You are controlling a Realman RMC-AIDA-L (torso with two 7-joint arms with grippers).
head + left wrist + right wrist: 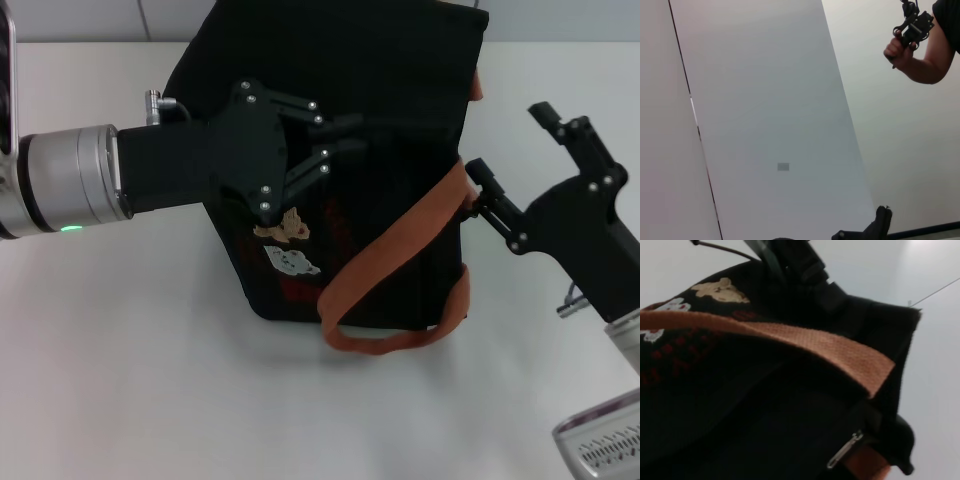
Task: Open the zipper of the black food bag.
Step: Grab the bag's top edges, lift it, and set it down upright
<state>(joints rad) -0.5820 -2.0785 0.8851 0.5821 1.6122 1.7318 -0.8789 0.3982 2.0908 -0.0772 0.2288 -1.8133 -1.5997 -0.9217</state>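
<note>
White tabletop [150, 380] extended under the whole work area, with a pale wall behind it. At its centre lay the black food bag [390, 130], tipped so that its patched front faced up, one orange-brown strap [395, 250] draped across it and looping onto the table.

The left gripper [345, 140] reached in from the left side and rested over the bag's upper face, fingers set narrowly apart with nothing visibly between them; contact with the fabric could not be confirmed. The right gripper [478, 195] stood at the bag's right edge, beside the strap. Its fingers were open.

The zipper [845, 449] showed only in the right wrist view, as a small silver pull tab hanging at the bag's edge below the strap.

Recommended procedure (judged from this position): brace the bag body with the left gripper, bring the right fingertips onto the pull tab rather than the strap, close firmly, then draw along the zip line without lifting.
</note>
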